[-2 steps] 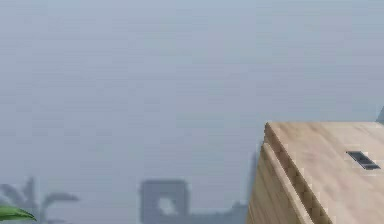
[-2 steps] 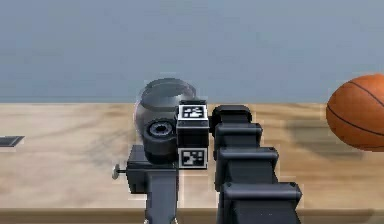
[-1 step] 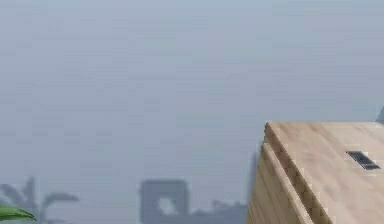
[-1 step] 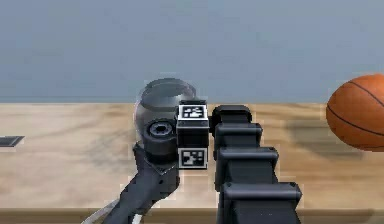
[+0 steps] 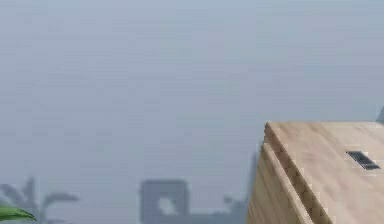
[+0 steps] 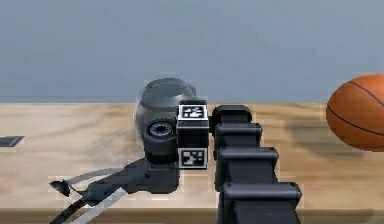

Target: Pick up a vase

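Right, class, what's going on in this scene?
A Stretch robot's arm reaches out over a wooden table. Its gripper lies low over bare wood, holding nothing. A rounded grey vase stands on the table just behind the gripper's body, not yet lifted. A basketball sits at the arm side view's right.

Support surface: light-brown wooden plank tabletop (image 6: 70, 125). Items on it:
- rounded grey translucent glass vase (image 6: 160, 100), near the arm side view's centre
- orange ribbed basketball (image 6: 358, 110), at that view's right edge, well apart from the vase
- small flat dark rectangular item (image 6: 8, 141), at its left edge
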